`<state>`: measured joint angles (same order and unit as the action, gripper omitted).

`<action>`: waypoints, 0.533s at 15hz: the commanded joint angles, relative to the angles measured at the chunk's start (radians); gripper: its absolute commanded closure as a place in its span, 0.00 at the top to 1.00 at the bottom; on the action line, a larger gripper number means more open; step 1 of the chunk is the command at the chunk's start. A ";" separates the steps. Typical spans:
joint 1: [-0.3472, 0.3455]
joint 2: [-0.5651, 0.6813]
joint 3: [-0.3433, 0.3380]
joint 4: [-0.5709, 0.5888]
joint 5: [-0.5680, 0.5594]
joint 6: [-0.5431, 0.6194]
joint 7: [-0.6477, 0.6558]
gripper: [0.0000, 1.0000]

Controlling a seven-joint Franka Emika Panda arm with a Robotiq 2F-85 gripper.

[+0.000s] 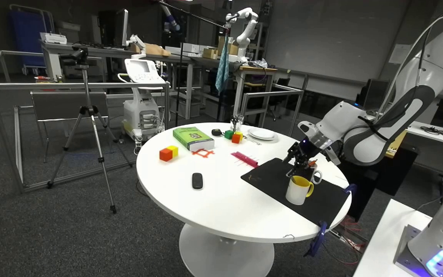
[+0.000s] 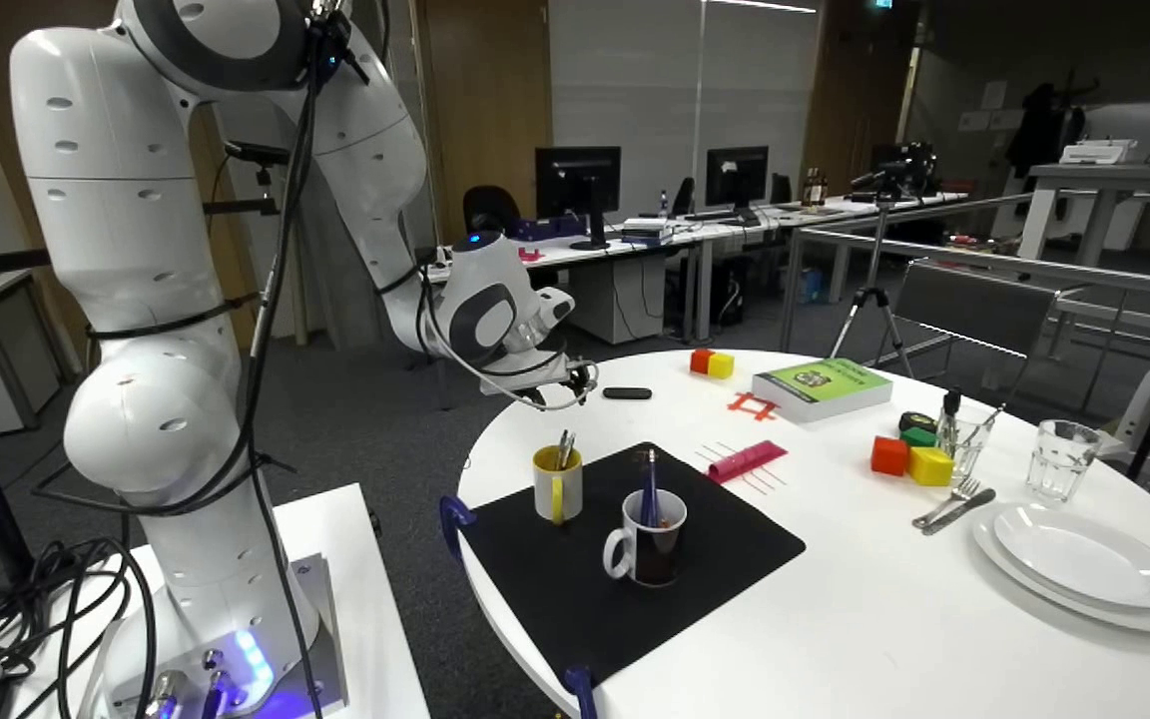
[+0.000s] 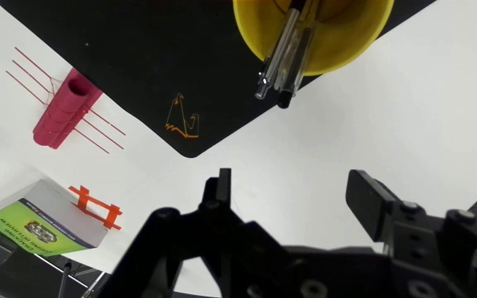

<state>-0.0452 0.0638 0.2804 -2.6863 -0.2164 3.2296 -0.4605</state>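
Clearly spread jaws near the yellow-lined mug (image 3: 344, 39), "CRACKING" and "CODING INTERVIEW" legible on the green book (image 3: 44, 223).

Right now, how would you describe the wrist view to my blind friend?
An open, empty gripper spans the bottom. At the top, pens lean in a yellow-lined mug on a black mat; at left are a pink object and a green book.

Both exterior views overlook the table (image 1: 221, 196), the wrist view closer.
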 commanded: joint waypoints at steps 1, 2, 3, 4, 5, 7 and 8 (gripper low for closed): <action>-0.082 -0.027 0.080 -0.039 0.026 0.063 0.000 1.00; -0.099 -0.022 0.104 -0.044 0.029 0.062 0.026 1.00; -0.117 -0.015 0.124 -0.048 0.031 0.063 0.043 1.00; -0.135 -0.009 0.148 -0.053 0.039 0.065 0.068 1.00; -0.152 -0.016 0.166 -0.060 0.044 0.062 0.094 1.00; -0.181 -0.028 0.198 -0.073 0.057 0.059 0.147 1.00; -0.195 -0.033 0.210 -0.077 0.064 0.059 0.170 1.00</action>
<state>-0.1832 0.0654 0.4364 -2.7241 -0.1855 3.2493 -0.3447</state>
